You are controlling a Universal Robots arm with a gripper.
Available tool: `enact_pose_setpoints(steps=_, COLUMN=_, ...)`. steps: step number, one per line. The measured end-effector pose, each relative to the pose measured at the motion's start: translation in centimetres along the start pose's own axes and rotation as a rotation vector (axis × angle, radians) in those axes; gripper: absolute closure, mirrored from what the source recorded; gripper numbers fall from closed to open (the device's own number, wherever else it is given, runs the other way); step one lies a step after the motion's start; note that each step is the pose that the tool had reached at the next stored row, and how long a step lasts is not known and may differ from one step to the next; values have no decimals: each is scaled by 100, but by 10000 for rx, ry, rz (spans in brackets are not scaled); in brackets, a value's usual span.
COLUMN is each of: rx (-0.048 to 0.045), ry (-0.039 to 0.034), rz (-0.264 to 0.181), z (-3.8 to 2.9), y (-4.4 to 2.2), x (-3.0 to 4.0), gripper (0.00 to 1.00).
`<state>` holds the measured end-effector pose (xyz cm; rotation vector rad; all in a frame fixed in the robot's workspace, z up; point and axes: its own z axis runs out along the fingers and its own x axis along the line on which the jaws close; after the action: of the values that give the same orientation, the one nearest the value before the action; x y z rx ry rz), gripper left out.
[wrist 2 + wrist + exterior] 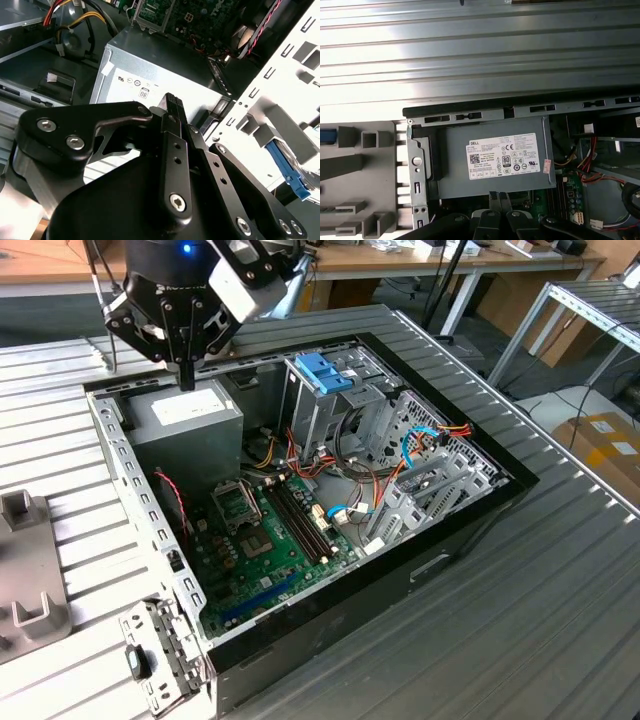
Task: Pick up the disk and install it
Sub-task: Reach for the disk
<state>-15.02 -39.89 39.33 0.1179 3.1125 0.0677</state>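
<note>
Claw [187, 380]: I see it pressed together, holding nothing, hanging over the power supply [195, 418].
Case [440, 540]: lies open on the bench [560, 620].

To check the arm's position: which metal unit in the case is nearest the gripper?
The grey power supply box with the white label: the gripper hangs above it, unlike the blue-topped cage.

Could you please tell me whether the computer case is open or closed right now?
Open. The computer case has no cover on top, so the motherboard and power supply inside show plainly.
</note>
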Motion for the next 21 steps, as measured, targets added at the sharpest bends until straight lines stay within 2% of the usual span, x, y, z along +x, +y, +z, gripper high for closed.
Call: enact_pose_setpoints(steps=21, rx=0, ry=0, rz=1, z=-2, y=-6, x=85, gripper=90)
